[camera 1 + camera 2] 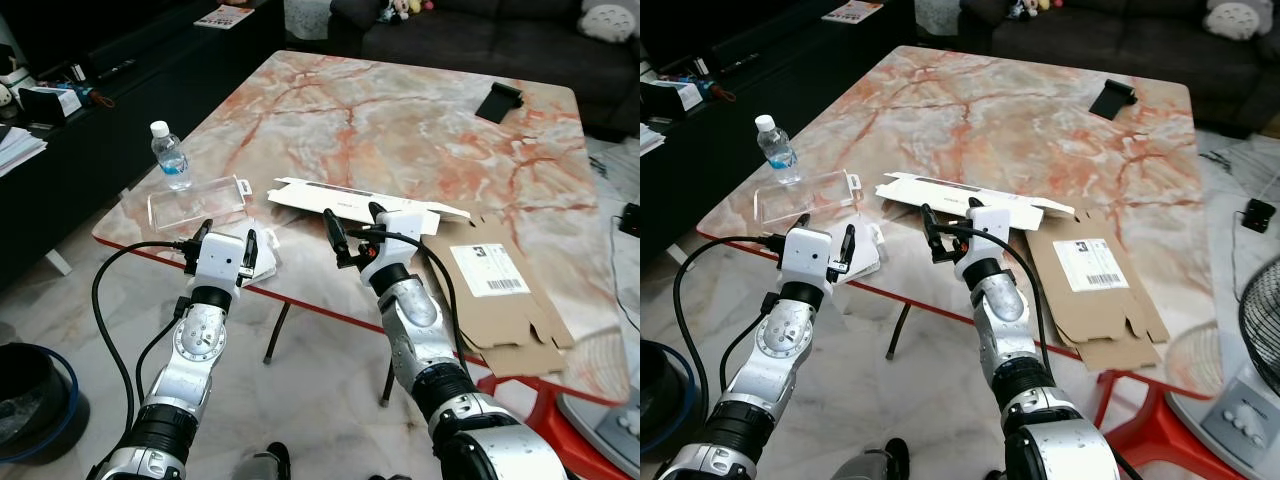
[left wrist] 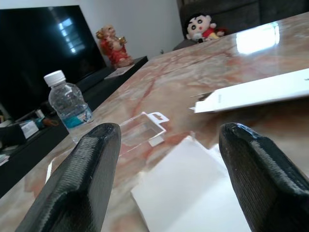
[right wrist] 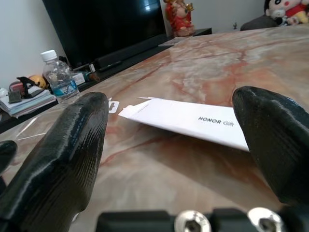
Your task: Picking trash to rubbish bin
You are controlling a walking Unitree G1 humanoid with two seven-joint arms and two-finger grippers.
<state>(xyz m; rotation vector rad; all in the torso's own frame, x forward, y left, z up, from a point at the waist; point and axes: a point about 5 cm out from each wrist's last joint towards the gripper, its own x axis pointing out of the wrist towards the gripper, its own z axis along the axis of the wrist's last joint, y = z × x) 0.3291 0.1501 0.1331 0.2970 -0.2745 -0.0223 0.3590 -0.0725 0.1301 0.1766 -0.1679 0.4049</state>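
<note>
Trash lay on the bench: white box at the right hand's twelve o'clock, white paper under the left hand, bottle at its eleven. Both hands were spread, holding nothing.

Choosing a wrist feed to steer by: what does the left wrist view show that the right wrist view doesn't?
Left wrist view alone: the white paper lying just ahead of the open left gripper, and the clear plastic tray. Right wrist view alone: the HONOR print on the white box ahead of the open right gripper. Both: the water bottle, that box, and the marble table.
</note>
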